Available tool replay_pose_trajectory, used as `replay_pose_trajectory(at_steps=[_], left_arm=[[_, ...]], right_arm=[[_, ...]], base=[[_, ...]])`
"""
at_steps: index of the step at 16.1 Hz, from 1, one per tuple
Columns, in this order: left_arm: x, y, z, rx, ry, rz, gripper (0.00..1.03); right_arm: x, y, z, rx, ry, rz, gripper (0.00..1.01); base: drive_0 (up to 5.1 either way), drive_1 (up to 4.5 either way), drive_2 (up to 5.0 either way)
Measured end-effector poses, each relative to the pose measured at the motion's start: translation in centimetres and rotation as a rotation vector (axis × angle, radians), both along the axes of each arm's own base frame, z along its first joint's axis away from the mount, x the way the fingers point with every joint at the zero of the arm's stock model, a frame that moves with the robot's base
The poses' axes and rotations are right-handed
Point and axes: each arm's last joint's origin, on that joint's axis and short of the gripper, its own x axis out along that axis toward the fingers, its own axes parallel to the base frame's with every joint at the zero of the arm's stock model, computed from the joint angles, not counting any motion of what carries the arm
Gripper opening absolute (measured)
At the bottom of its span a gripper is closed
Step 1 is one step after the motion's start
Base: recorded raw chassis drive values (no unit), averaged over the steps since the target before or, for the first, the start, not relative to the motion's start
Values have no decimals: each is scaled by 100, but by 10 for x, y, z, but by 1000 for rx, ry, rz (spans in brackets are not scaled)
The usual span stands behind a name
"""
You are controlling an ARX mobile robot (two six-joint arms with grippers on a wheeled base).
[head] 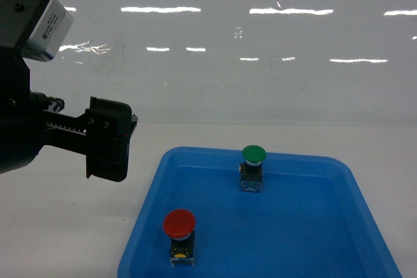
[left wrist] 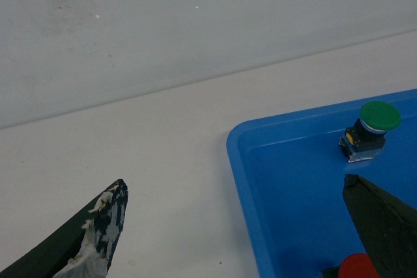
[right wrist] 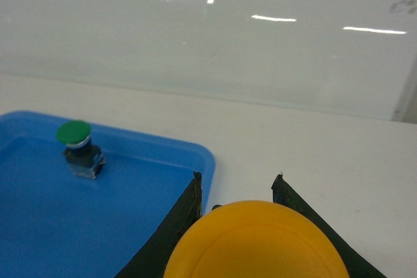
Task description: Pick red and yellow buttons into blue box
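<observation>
1. Head view: set high, facing forward and slanting down over the white table (head: pixel 65 226) toward the glossy wall. The shallow blue tray (head: pixel 339 226) fills the lower right; the left arm intrudes at left.
2. Left wrist view: low and close, looking over the tray's (left wrist: pixel 242 161) left corner toward the wall.
3. Right wrist view: low, close, facing the wall across the tray's (right wrist: pixel 207 161) right corner.
4. Shared: all three views show the green button (head: pixel 253 154) (left wrist: pixel 379 116) (right wrist: pixel 73 133).

shallow blue plastic tray (head: pixel 365 226): lower right of head frame | red-capped push button (head: pixel 179 228): in tray, front left | green-capped push button (head: pixel 253 167): in tray, behind, further right
</observation>
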Motion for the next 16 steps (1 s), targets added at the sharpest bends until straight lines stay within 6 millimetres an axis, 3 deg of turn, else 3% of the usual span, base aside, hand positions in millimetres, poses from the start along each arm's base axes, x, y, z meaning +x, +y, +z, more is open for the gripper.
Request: replay_pose_trajectory(at_steps=[4,9,10,16], left_arm=[[0,0,0,0,0,0,98],[0,0,0,0,0,0,98],[0,0,0,0,0,0,98],[0,0,0,0,3,-1,98]], right_arm=[[-42,-17,13,45,-12,-90,29],[-80,-5,19,51,-42,-44,29],[-97,-1,16,49,-19,-12,29],[-101,0,15,37,-33,-41,28]], base=[[0,0,0],[0,0,0],[0,0,0],[0,0,0]])
